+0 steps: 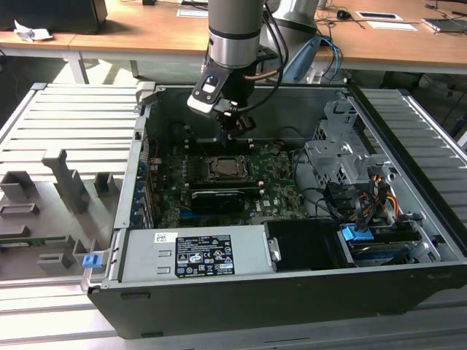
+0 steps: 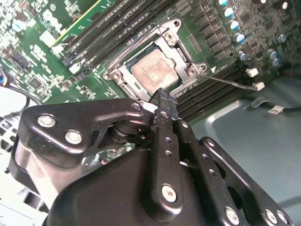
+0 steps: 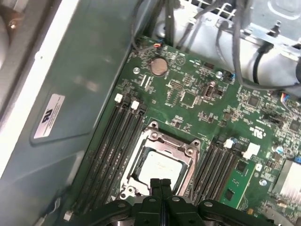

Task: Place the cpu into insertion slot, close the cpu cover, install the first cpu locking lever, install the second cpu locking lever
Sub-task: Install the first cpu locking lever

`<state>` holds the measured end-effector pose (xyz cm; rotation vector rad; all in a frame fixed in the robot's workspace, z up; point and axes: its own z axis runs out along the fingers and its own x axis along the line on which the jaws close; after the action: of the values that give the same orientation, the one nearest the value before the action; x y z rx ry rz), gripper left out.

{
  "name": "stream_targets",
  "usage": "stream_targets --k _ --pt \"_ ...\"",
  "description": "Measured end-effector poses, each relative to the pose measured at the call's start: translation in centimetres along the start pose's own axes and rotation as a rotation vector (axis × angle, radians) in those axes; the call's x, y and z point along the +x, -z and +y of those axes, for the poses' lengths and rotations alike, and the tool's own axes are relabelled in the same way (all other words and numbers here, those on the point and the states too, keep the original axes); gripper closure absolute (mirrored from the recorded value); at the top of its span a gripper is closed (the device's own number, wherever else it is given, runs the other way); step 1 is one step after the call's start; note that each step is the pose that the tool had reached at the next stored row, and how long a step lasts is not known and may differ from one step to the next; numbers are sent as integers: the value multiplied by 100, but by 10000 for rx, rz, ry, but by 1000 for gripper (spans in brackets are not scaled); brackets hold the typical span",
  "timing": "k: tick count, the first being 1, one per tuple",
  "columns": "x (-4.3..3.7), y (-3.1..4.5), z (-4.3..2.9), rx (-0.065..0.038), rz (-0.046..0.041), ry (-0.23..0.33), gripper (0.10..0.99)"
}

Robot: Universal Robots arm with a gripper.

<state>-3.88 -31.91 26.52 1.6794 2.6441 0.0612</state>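
Worktop: a ribbed grey metal worktop (image 1: 66, 124) carried the open computer case (image 1: 219, 313), with grey moulded holders on the exterior view's left.
Case: it lay on its side with its panel off, a labelled silver power box (image 1: 197, 255) along the near wall and a drive cage with cables on the exterior view's right.
Arm: the arm (image 1: 233, 29) reached down into the case from the far side.
Circuit board: the green circuit board (image 3: 188, 80) covered the case floor, with black memory slots (image 3: 115, 141) on both sides of the socket.
Tool: the tool (image 3: 160, 181) had its fingers pressed together with nothing seen between them, and it hung just above one edge of the socket.
Insertion slot: the insertion slot (image 2: 113, 75) sat mid-board, directly under the tool.
Cpu cover: the cpu cover (image 3: 186, 162) lay flat on the slot, its window framing the chip.
Cpu: the cpu (image 3: 159, 165) sat inside the slot, its dull silver top level.
Rod: a thin silver rod (image 2: 233, 81) ran out from one socket corner and appeared to stand clear of the board.
Progress: the seating and the cover looked done. Judging by that loose rod, at least one locking lever remained to be installed, and the state of the other could not be told.
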Motion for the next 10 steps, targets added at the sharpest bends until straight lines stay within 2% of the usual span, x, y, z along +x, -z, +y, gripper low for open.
stream_targets --k 6,10 --pt "-1 0 -1 9 21 580 980" --pt "-1 -1 -1 19 49 1257 980"
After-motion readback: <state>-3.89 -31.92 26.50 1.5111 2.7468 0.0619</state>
